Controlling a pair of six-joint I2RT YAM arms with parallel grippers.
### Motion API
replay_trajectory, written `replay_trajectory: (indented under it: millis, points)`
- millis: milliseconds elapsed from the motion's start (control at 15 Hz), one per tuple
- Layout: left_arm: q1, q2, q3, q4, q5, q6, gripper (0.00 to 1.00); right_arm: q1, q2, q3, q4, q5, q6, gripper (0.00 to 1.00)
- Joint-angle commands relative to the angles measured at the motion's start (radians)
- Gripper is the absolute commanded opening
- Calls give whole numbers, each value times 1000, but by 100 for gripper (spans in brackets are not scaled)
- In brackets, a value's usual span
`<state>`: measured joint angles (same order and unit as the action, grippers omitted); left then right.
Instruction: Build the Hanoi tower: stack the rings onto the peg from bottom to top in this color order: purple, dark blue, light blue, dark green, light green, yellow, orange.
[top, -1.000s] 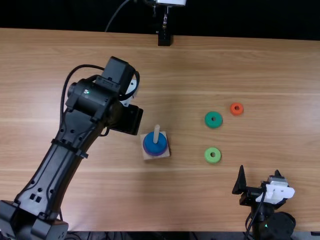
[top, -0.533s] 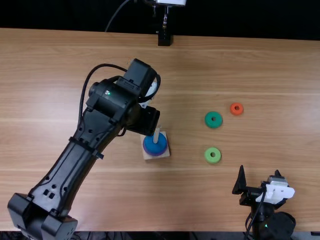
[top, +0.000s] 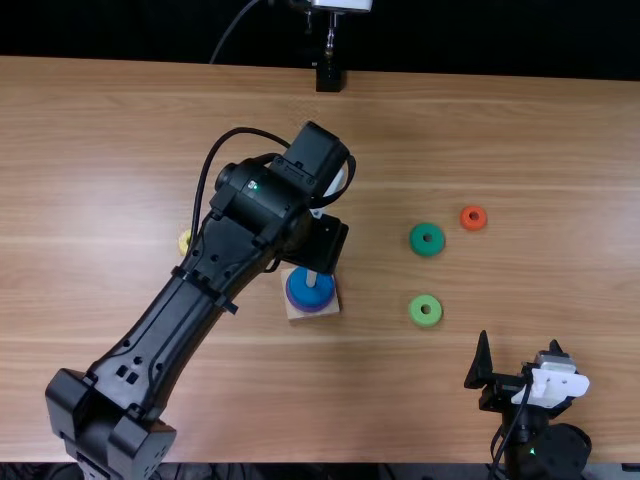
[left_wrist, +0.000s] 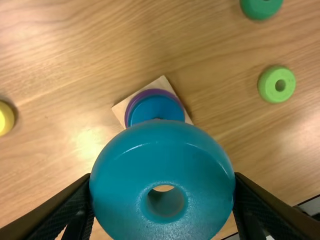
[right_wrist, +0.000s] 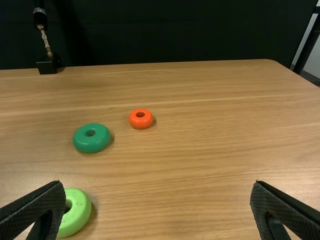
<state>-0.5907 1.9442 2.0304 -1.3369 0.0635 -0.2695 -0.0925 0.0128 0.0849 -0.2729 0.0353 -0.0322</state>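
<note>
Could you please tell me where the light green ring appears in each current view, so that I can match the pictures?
Top view: the light green ring lies right of the wooden base, toward the near edge from the dark green ring.
Left wrist view: on the wood, between the dark green ring and one finger.
Right wrist view: partly behind one finger.
Shared landmark: the dark green ring.

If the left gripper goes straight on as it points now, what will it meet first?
Probably the peg, touched by the light blue ring that the left gripper holds; depth is unclear, so it may pass beside.
</note>
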Motion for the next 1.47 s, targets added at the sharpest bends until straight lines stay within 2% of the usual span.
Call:
replay_trajectory:
  millis: [0, 133, 1067, 1133, 1200, 1333, 1400]
  points:
    - [-18, 22, 45, 0, 6, -31, 0, -7, -13, -71, -65, 9, -5, 100]
    - [-24, 22, 44, 0, 6, -42, 0, -7, -13, -71, -67, 9, -5, 100]
    - [-57, 75, 28, 13, 14, -40, 0, -7, -13, -71, -67, 9, -5, 100]
    - [-57, 75, 28, 15, 14, -40, 4, -7, -13, -71, -67, 9, -5, 100]
    - [-57, 75, 28, 15, 14, -40, 27, -7, -13, -71, -67, 9, -5, 100]
    - [-57, 75, 27, 0, 16, -38, 100, -7, -13, -71, -67, 9, -5, 100]
    - [-55, 75, 25, -3, 27, -38, 100, -7, -13, -71, -67, 9, -5, 100]
